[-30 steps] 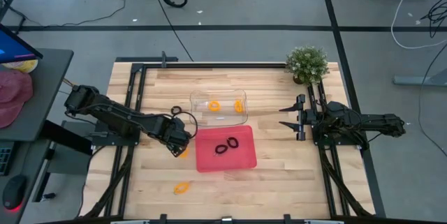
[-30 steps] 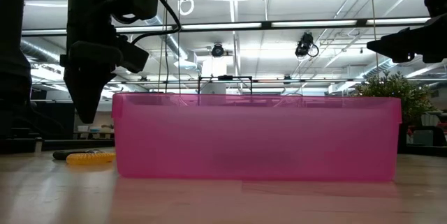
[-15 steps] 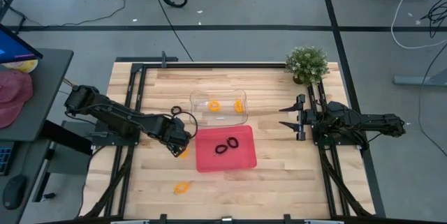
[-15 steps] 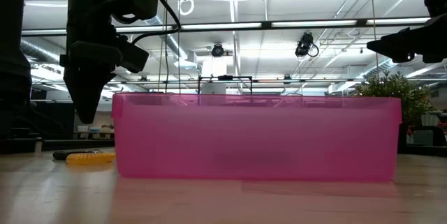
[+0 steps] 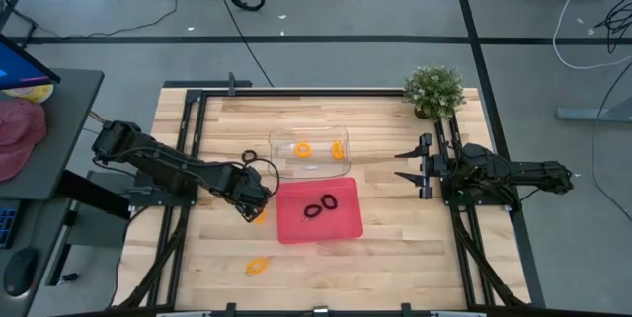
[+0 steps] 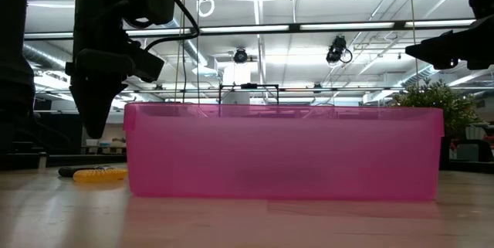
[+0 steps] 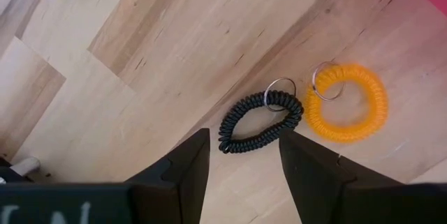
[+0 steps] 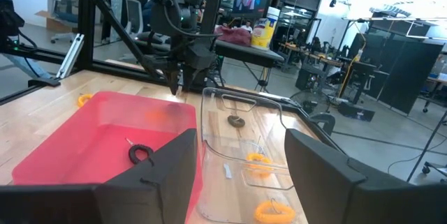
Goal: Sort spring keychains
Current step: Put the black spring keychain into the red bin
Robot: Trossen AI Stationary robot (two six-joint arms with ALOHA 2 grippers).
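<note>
A black spring keychain (image 7: 258, 121) and an orange one (image 7: 347, 103) lie side by side on the wood just left of the red tray (image 5: 341, 226). My left gripper (image 7: 244, 139) hangs open above them, pointing down, its fingers on either side of the black one's end; the low view shows its tip (image 6: 96, 128) clear of the table. Two black keychains (image 5: 319, 206) lie in the red tray and two orange ones (image 5: 321, 148) in the clear tray (image 5: 279, 140). My right gripper (image 5: 400, 164) waits open at the table's right side.
One more black keychain (image 5: 249, 155) lies left of the clear tray, and an orange one (image 5: 258, 266) lies near the table's front edge. A potted plant (image 5: 434, 90) stands at the far right corner. Bare wood shows in front of the red tray.
</note>
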